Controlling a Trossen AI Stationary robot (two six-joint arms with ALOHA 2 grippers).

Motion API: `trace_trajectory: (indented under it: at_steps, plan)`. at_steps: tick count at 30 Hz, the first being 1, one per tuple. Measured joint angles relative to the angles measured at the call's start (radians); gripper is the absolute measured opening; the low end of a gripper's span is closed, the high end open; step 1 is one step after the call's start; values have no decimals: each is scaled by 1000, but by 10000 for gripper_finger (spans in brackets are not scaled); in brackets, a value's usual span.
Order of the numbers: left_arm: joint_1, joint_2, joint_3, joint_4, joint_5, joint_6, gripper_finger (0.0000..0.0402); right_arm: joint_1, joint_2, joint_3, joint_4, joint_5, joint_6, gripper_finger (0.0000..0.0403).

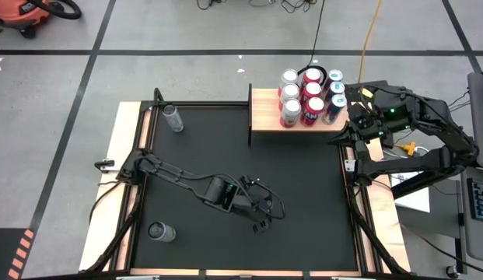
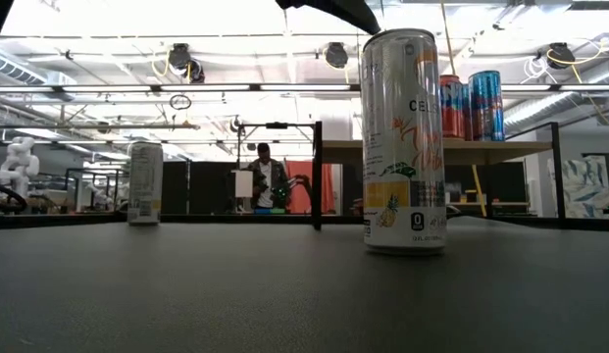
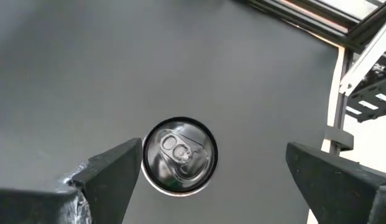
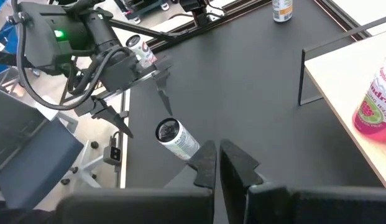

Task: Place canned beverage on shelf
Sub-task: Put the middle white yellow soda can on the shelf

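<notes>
Shelf half stocked, two cans left on the surface

Several cans stand on the shelf [image 1: 264, 109] at the far right; the left gripper [image 1: 259, 225], fingers apart, hovers over a can [image 3: 179, 154]; another can [image 1: 173, 118] waits far left. Right gripper [image 1: 351, 134] sits closed beside the shelf. Black surface [image 1: 303, 187], workshop beyond.

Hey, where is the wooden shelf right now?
In the high view the shelf stands at the table's far edge, right of centre, with a cluster of cans on its right end.
</notes>
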Motion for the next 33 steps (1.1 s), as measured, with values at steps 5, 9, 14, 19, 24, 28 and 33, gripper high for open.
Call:
trace_trajectory:
  at_steps: [5,9,14,19,24,28,33]
  plan:
    - [-1,16,0,-4,6,0,400,0,0,0,0,1,1,0]
    - [-4,33,0,-11,7,-8,400,0,0,0,0,1,-3,0]
    - [-4,43,0,7,-4,-10,400,0,0,0,4,8,-29,0]
    - [-5,43,0,18,-5,-10,400,0,0,0,25,59,-50,0]
    - [-12,43,0,17,-2,-10,400,0,-2,0,39,59,-59,0]
    - [-24,43,0,17,-20,-6,400,0,-6,0,38,59,-59,0]
    - [-37,43,0,-6,-117,-3,400,0,-11,0,38,59,-59,0]
